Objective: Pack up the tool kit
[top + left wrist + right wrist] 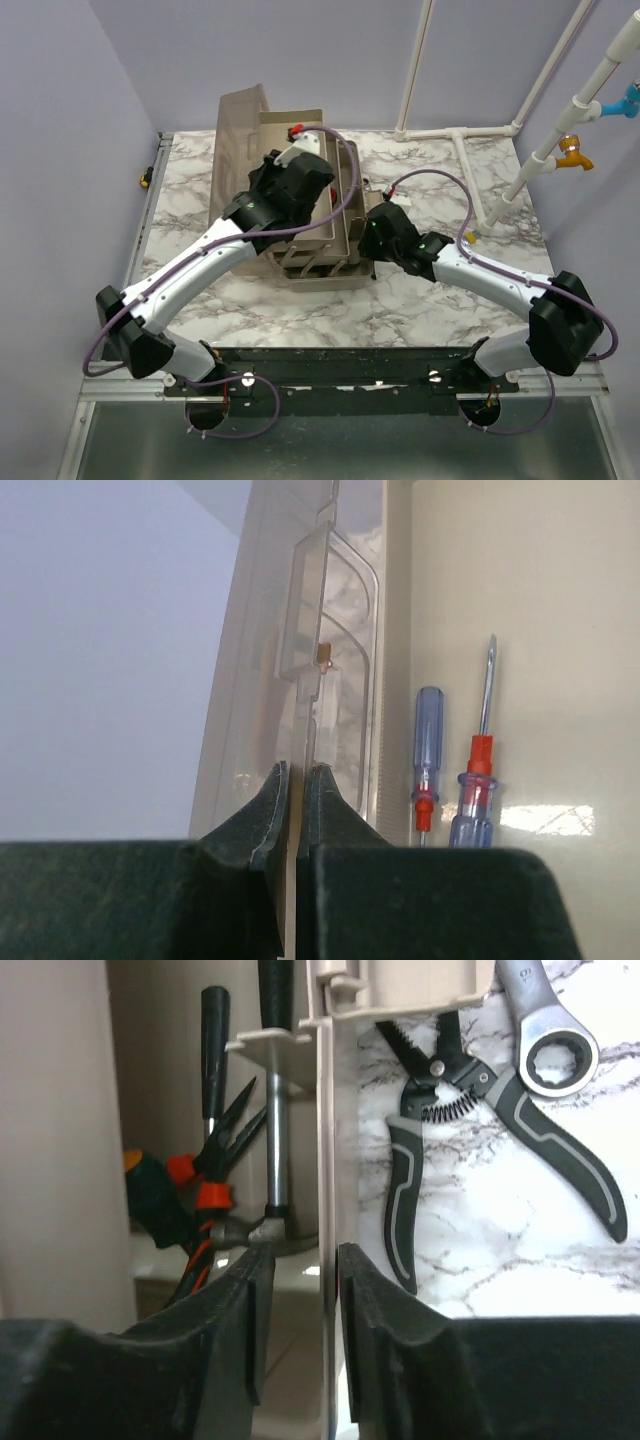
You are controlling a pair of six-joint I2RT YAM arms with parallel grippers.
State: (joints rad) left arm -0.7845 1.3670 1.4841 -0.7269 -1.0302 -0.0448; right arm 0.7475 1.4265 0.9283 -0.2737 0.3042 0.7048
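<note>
Lid (330, 630): pinched by left end effector (298, 780), held open. Right end effector (300, 1260): narrow, astride box wall (327, 1110), likely steadying. Pliers (402, 1210), wrench (525, 990) right of it, unpacked.

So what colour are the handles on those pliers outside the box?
Black with grey trim; the pliers show best in the right wrist view.

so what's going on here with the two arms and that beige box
Both arms are at the open tool box. The left gripper pinches its clear lid panel, next to two screwdrivers. The right gripper straddles the side wall, jaws not closed. Some tools are inside, but the pliers and wrench lie outside on the table.
</note>
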